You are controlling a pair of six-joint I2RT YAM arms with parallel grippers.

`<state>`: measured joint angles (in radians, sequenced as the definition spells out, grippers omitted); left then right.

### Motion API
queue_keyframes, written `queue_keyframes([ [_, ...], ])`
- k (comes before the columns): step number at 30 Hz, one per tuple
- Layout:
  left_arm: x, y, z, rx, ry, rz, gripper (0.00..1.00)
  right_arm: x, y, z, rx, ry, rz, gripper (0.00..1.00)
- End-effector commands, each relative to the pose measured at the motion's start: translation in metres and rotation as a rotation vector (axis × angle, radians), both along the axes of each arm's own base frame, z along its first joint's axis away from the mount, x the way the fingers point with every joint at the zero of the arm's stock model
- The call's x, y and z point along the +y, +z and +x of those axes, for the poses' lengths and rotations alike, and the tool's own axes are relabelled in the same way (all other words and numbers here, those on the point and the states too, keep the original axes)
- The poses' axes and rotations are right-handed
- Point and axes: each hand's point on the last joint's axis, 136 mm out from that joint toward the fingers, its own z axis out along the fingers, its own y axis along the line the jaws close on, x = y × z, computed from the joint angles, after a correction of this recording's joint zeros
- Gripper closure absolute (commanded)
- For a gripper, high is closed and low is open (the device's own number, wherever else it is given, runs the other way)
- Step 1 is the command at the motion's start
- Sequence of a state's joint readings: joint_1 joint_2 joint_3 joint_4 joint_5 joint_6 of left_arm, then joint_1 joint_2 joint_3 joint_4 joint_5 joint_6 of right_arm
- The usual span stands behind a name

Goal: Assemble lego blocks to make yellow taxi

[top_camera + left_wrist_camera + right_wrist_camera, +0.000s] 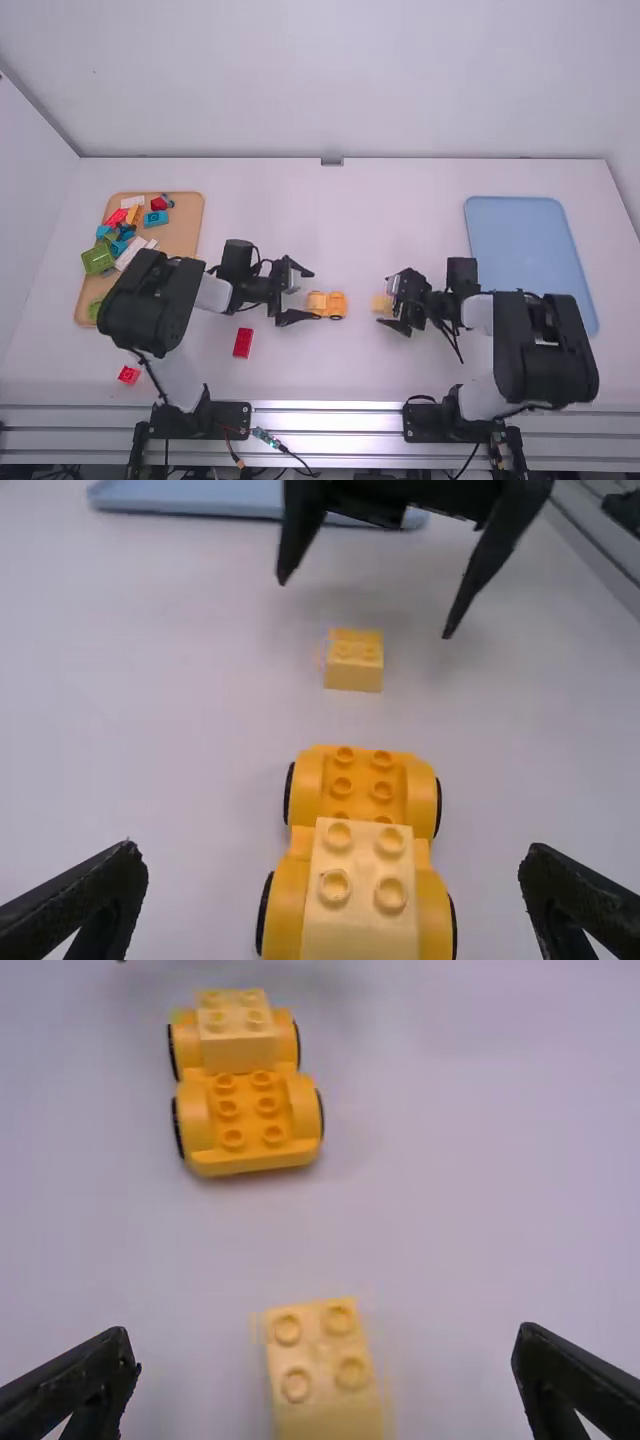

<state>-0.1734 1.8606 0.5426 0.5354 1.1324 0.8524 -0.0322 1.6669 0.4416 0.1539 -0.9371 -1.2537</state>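
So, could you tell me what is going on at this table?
Two robot arms are at work on a toy taxi. The left hand is open at the wheeled base, which has a yellow block on one end. The right hand is open over a loose yellow block on the table. Neither is gripping anything, and that second block is not yet on the car.
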Motion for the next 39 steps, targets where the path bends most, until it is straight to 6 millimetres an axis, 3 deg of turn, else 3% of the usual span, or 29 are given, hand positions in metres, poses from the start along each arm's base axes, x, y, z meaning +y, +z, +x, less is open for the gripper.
queue_keyframes([
  [1,-0.013,-0.002,-0.004,0.011,-0.046,-0.008,0.01,0.002,-0.003,0.007,0.014,0.020,0.026,0.01],
  [6,-0.021,-0.021,-0.007,0.012,-0.023,0.094,0.01,0.008,-0.017,0.003,0.050,0.089,0.015,0.00],
  [8,-0.019,-0.029,-0.008,0.008,-0.003,0.133,0.01,0.009,-0.019,0.003,0.067,0.101,0.013,0.07],
  [16,-0.017,-0.036,-0.008,0.002,0.015,0.136,0.01,0.009,-0.019,-0.002,0.066,0.120,0.018,0.11],
  [19,-0.018,-0.043,-0.005,0.020,0.012,0.138,0.01,0.007,-0.024,-0.004,0.074,0.114,-0.007,0.21],
  [21,-0.022,-0.044,-0.005,0.046,-0.015,0.112,0.01,0.006,-0.025,-0.004,0.074,0.115,-0.015,0.34],
  [26,-0.024,-0.048,-0.003,0.064,-0.023,0.109,0.01,0.006,-0.026,-0.005,0.081,0.113,-0.022,0.49],
  [30,-0.023,-0.048,-0.003,0.053,-0.019,0.108,0.01,0.005,-0.028,-0.007,0.089,0.111,-0.028,0.49],
  [39,-0.024,-0.048,-0.006,0.027,-0.022,0.101,0.01,0.002,-0.032,-0.006,0.116,0.086,-0.047,0.66],
])
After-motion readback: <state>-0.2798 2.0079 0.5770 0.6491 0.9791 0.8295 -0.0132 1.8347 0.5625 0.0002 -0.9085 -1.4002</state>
